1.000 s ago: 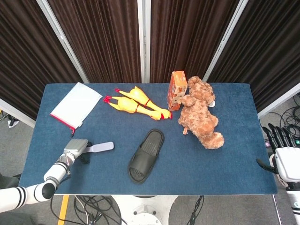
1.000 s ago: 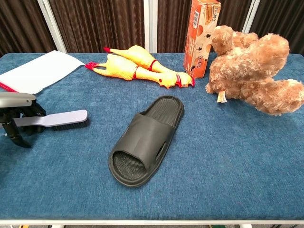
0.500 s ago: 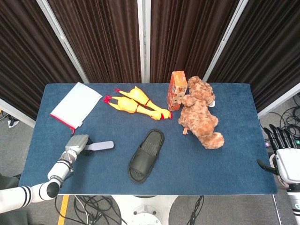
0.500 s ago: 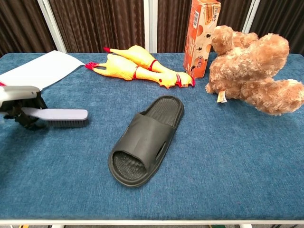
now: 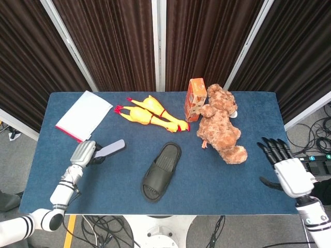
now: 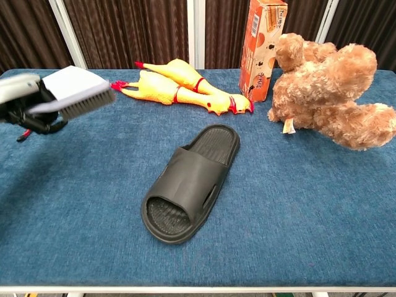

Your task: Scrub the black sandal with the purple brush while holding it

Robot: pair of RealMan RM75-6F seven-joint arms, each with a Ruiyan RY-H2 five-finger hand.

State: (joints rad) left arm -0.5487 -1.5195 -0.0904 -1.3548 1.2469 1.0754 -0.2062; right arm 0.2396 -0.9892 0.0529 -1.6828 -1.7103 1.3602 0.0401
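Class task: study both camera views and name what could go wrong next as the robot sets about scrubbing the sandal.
1. The black sandal lies free on the table; the right hand is open and away from it, so brushing now might just push it.
2. The left hand holds the purple brush by one end, tilted; it might twist.

Blue table [image 5: 248, 191] bears sandal [image 5: 161, 171], rubber chickens [image 5: 150, 114], teddy [image 5: 222, 126], carton [image 5: 195, 99], pouch [image 5: 84, 115].
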